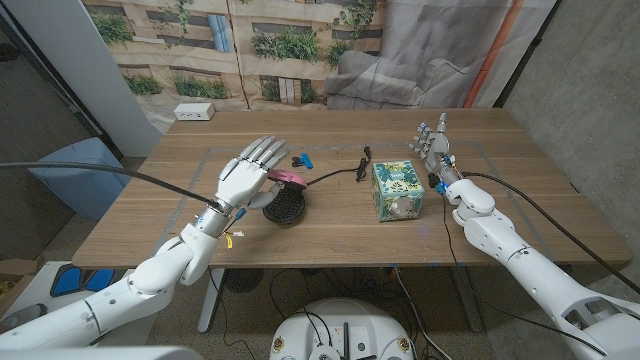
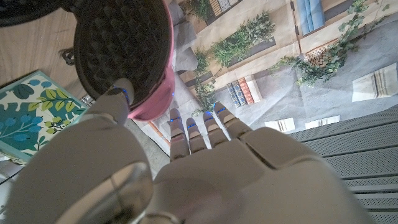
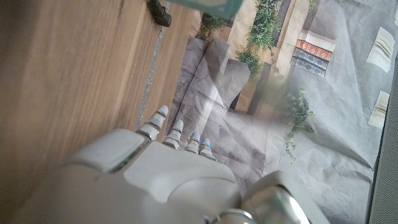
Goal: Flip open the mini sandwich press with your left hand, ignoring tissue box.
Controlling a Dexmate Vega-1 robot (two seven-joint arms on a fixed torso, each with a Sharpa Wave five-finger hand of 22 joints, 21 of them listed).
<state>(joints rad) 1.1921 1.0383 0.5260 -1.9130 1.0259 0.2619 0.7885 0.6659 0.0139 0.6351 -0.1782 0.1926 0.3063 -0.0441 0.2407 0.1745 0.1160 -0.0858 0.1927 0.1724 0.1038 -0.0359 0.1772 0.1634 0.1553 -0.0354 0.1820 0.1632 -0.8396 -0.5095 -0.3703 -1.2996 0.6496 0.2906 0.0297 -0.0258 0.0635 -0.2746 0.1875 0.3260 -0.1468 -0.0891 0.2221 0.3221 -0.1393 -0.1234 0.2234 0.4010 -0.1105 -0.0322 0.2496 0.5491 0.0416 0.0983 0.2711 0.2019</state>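
Observation:
The mini sandwich press (image 1: 285, 205) stands at the table's middle with its pink lid (image 1: 291, 180) tilted up off the black base. My left hand (image 1: 250, 172) is just left of the lid, fingers spread and pointing away from me. In the left wrist view the lid's ridged black inner plate with its pink rim (image 2: 124, 50) faces the camera, and the thumb (image 2: 118, 93) of my left hand (image 2: 186, 168) touches that rim. My right hand (image 1: 437, 150) stands upright with fingers apart to the right of the tissue box (image 1: 397, 190), holding nothing.
The teal floral tissue box (image 2: 31, 112) sits close to the right of the press. A black cable (image 1: 340, 172) and a blue clip (image 1: 303, 160) lie behind the press. A white power strip (image 1: 194, 112) lies at the far left edge. A printed backdrop hangs behind the table (image 3: 74, 62).

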